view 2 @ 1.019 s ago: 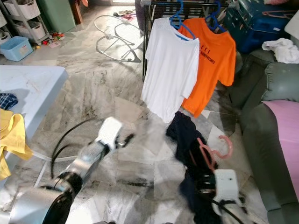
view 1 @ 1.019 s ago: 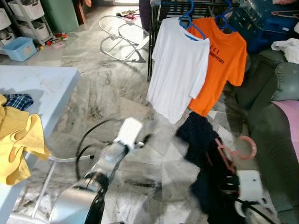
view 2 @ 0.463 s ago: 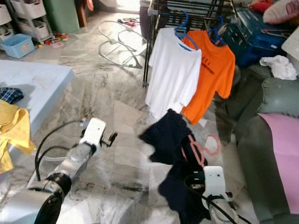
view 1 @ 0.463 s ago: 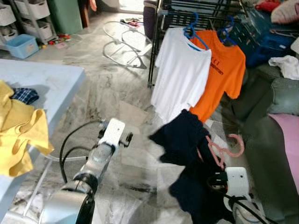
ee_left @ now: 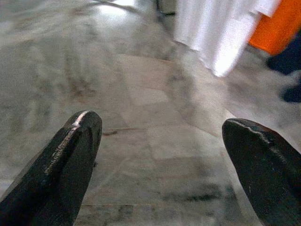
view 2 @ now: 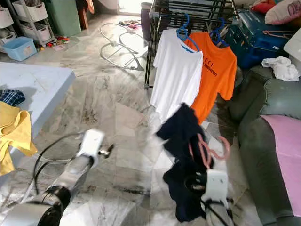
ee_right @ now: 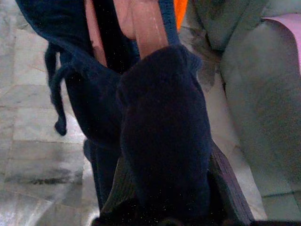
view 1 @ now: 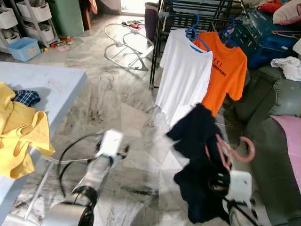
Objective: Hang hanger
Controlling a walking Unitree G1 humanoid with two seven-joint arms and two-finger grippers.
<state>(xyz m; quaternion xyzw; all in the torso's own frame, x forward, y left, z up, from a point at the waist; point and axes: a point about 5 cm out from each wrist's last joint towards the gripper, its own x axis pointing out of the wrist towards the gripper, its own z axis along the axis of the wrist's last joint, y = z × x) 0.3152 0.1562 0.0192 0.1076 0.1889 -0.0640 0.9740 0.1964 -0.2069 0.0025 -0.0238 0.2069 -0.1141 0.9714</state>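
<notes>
The right gripper [view 1: 221,181] is closed on the pink hanger [view 1: 229,151] with the dark shirt [view 1: 195,141]. Lift its hook up to the rack [view 1: 197,7] ahead. The left gripper [ee_left: 160,155] is wide open, holding nothing.

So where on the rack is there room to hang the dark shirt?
The rack is taken where the white shirt and orange shirt hang side by side on blue hangers. The rail's near corner, beside the white shirt, looks bare. The right hand holds the pink hanger with the dark shirt. The left hand is open.
</notes>
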